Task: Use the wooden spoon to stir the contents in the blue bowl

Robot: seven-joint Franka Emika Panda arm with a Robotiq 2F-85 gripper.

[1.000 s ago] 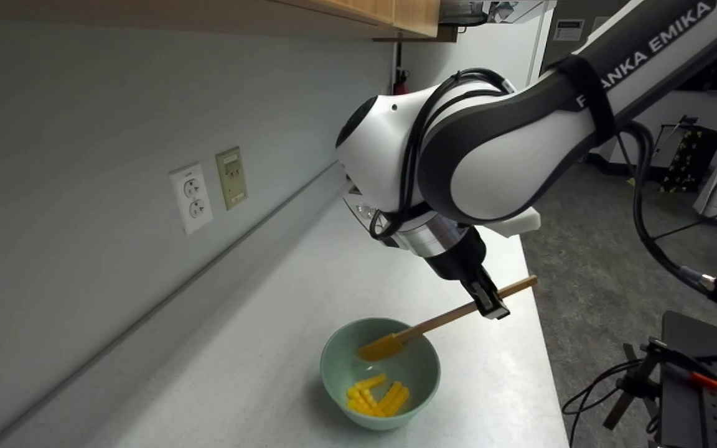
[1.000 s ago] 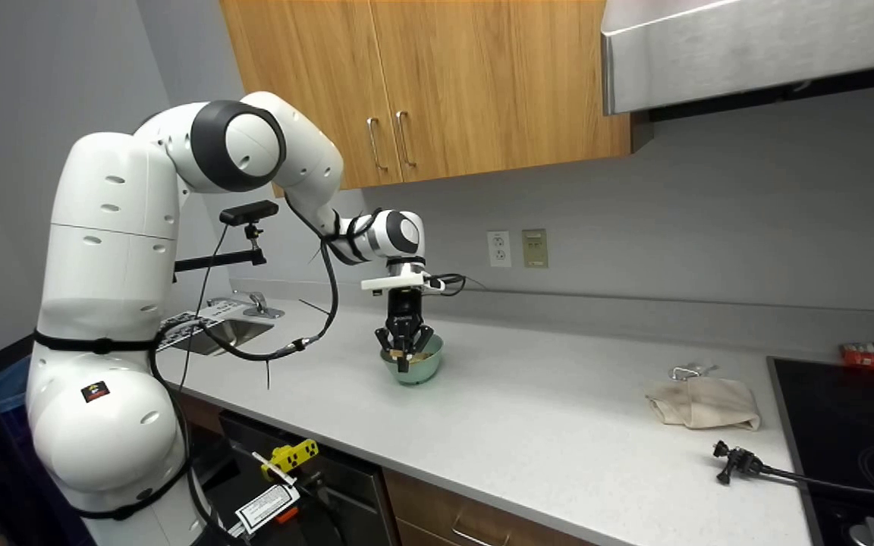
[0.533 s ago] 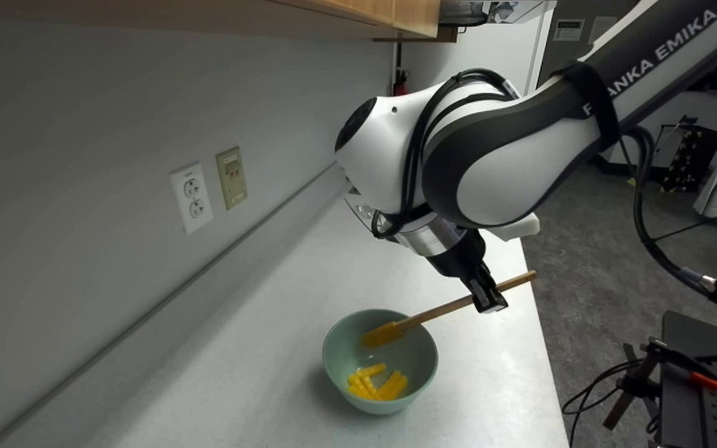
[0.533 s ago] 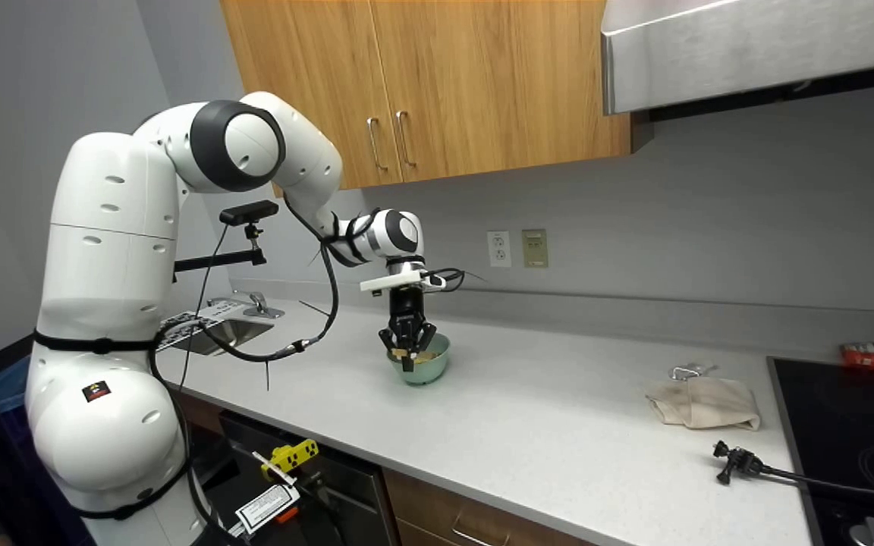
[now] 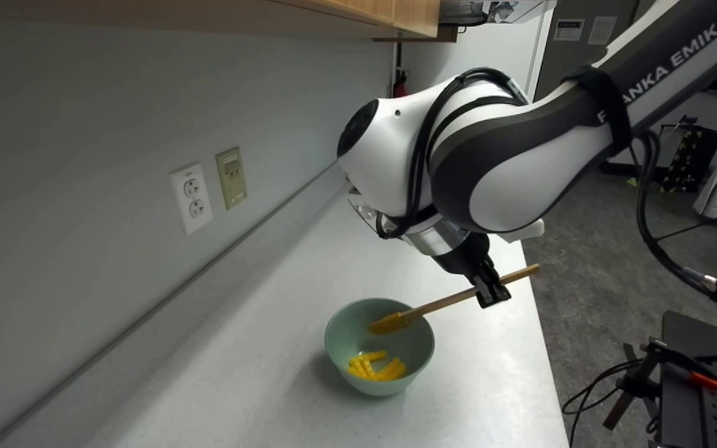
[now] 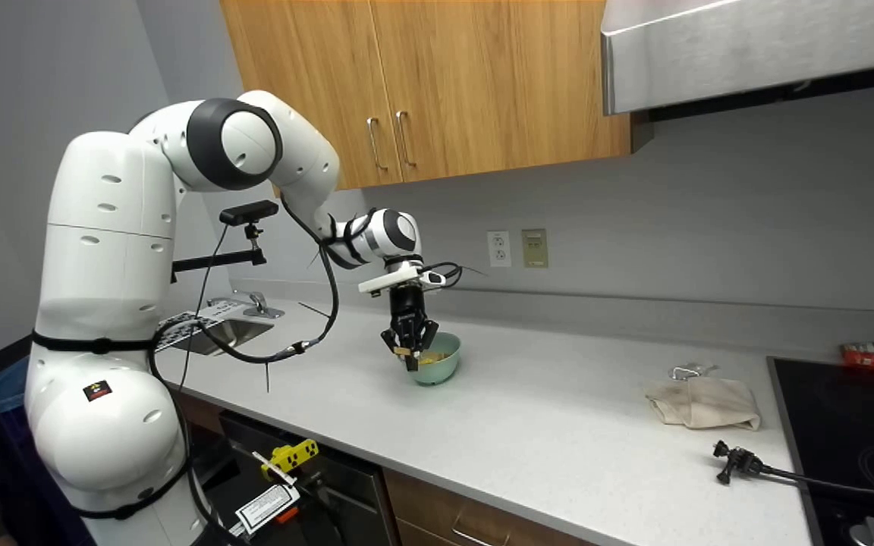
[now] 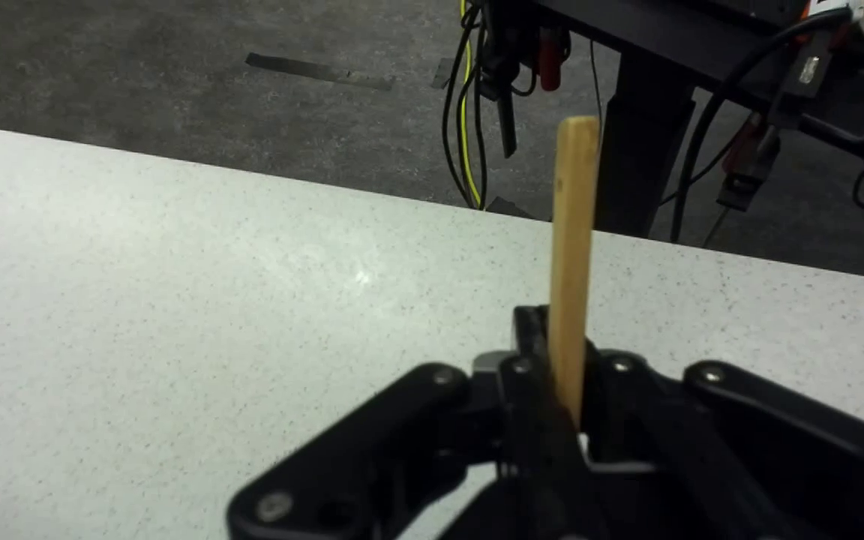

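White counter (image 5: 489, 373), grey wall (image 5: 84, 186) past the bowl (image 5: 421, 350) bearing two wall plates (image 5: 231, 177). Arm (image 5: 520, 174) angled down beside the bowl, claw (image 5: 493, 297) outside its rim, clamped on the spoon (image 5: 449, 302). One spoon, tilted, yellow end within the bowl's mouth; one bowl; several yellow pieces (image 5: 391, 371) in its bottom, count unclear.

Kitchen, wooden cabinets (image 6: 467, 83), steel range hood (image 6: 756, 64), black cooktop (image 6: 847, 425), sink (image 6: 246, 332)

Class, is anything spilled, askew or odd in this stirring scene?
Nothing looks spilled: the yellow pieces lie inside the blue bowl. Oddly for stirring, the wooden spoon touches none of them, and the bowl has just shifted across the counter.
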